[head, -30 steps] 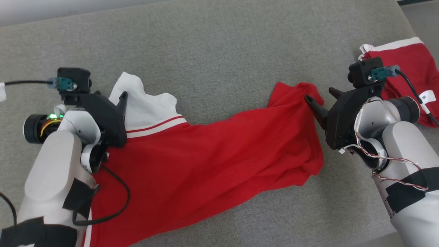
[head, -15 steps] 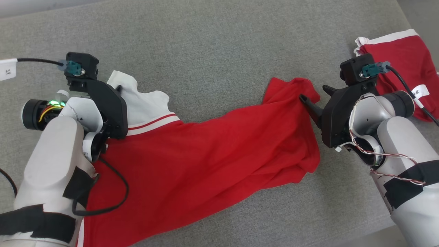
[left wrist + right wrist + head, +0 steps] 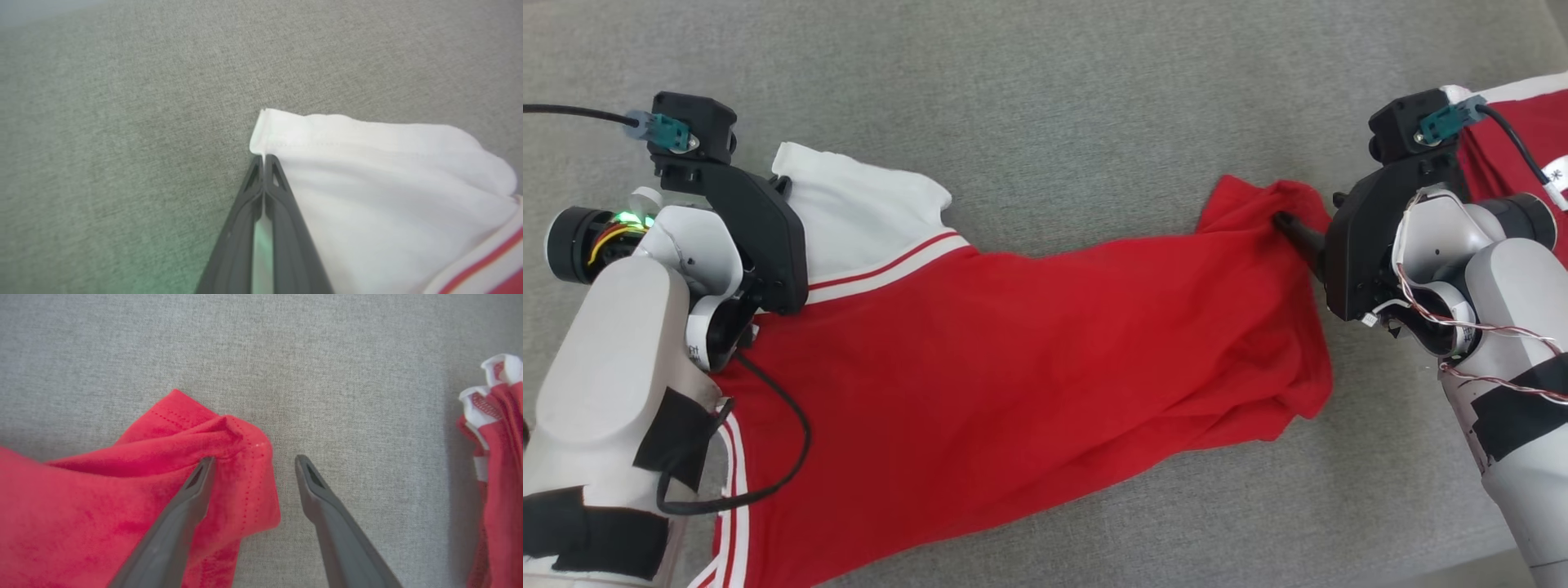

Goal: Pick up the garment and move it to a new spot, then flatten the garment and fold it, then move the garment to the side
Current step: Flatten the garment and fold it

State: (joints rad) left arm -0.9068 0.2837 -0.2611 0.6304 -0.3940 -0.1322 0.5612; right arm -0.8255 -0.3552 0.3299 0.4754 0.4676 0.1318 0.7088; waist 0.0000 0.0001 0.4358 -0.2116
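The left claw (image 3: 264, 160) pinched the garment's (image 3: 1029, 351) white corner (image 3: 269, 126). The right claw (image 3: 255, 458) stood apart at the red corner (image 3: 229, 430); it should pinch there, then both pull gently flat.

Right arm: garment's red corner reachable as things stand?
Likely yes: the right pincer stands open astride the red corner, one finger on the cloth, the other over the grey surface. Nothing blocks it.

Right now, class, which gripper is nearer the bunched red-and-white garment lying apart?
Right. The right gripper is just beside the bunched red-and-white garment, grey surface between them; the left gripper is far across, shut on the spread shirt's white sleeve.
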